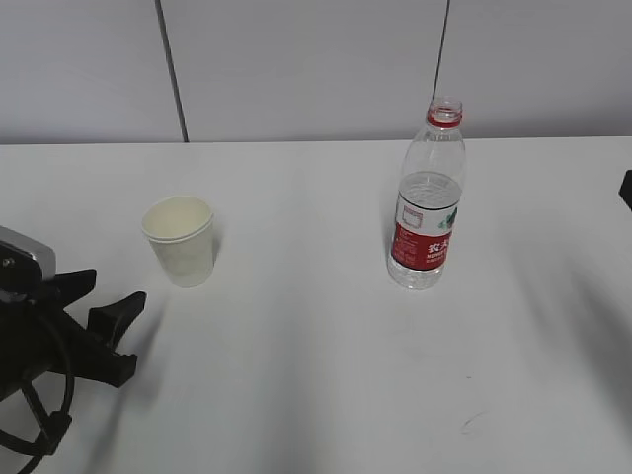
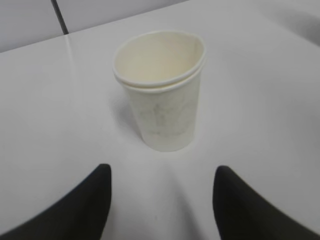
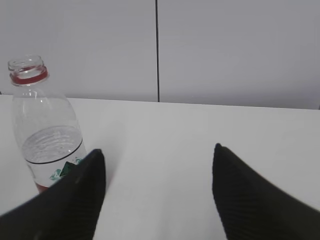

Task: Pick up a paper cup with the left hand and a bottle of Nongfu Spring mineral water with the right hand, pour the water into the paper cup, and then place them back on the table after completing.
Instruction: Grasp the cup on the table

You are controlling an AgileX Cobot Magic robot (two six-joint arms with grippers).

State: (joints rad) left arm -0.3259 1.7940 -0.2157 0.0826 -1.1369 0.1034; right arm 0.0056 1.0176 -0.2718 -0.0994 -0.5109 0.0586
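I see the paper cup (image 1: 180, 240) standing upright on the table (image 1: 316, 375), and it looks like two cups nested, one rim just above the other. The bottle (image 1: 428, 197) stands upright well to the right of the cup, uncapped, its red neck ring showing, with water (image 1: 429, 193) inside reaching above the red label. My left hand (image 1: 114, 331) sits just down and left of the cup, fingers partly open, touching nothing. In the right wrist view my right hand (image 3: 157, 192) has its fingers wider apart, the bottle off beyond its left finger, clear of it.
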